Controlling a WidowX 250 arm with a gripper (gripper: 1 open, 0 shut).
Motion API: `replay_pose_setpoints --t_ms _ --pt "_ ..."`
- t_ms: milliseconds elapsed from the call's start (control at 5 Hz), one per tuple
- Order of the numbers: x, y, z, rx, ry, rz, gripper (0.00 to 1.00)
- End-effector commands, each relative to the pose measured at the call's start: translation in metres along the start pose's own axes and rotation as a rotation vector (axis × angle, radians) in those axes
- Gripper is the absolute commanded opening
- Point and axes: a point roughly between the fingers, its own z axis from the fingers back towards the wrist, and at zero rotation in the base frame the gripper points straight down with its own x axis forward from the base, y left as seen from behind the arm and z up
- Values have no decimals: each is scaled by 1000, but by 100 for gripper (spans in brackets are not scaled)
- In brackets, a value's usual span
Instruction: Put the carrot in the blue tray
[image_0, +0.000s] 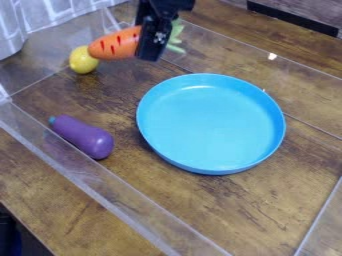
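Note:
The orange carrot (116, 45) hangs level in the air at the upper left, its green top sticking out to the right of the black gripper (156, 42), which is shut on that end. The carrot's tapered tip points left, above the tabletop. The round blue tray (211, 122) lies on the wooden table to the lower right of the gripper, with nothing in it. The gripper is up and left of the tray's rim, apart from it.
A yellow lemon (84, 62) rests on the table just below and left of the carrot. A purple eggplant (82, 136) lies near the front left. A clear plastic wall (80, 170) runs along the front of the work area.

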Motion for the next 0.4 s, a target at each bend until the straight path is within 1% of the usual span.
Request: replay_pose_setpoints --t_ms 0,200 --pt "-1 -22 33 67 -74 -31 0" --pt "3 -43 35 68 -85 -69 0"
